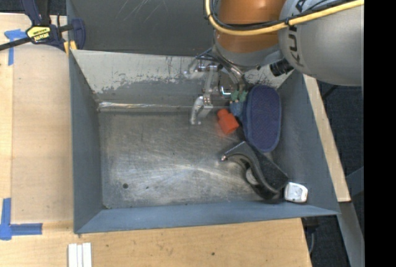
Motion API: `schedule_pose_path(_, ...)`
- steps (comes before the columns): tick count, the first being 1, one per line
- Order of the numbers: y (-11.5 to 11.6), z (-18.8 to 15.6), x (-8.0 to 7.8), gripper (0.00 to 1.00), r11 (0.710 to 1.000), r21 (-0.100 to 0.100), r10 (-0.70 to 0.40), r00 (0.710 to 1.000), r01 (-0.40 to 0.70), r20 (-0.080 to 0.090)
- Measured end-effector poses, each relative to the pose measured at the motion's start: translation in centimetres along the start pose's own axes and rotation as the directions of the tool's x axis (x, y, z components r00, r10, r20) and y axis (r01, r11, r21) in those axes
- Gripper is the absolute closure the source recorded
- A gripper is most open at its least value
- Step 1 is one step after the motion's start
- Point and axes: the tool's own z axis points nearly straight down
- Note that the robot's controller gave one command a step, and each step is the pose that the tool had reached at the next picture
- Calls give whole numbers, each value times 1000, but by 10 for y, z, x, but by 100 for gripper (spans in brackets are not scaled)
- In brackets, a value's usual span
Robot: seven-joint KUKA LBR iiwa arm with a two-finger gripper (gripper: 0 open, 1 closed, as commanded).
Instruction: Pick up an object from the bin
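My gripper [198, 112] hangs low near the bin's back wall, right of centre, its metal parts just above the floor. A small orange block [227, 122] lies right beside it, on its right. A dark blue oval pad [263, 116] leans against the right wall, just past the orange block. Nearer the front, a black curved tool [257, 168] lies on the floor and ends in a white tip [296, 192] at the front right corner.
The arm's orange dome and grey body hang over the bin's back right corner and hide what lies under them. The bin's left half and middle show bare scratched metal floor.
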Motion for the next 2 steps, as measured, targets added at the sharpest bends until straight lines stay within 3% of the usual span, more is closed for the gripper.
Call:
schedule_pose_path(1, -60, 140, 9, 0, 985, -5, 172, 985, -172, 11)
schedule_pose_path(2, -90, 139, 21, 0, 962, -5, 271, 962, -271, 12)
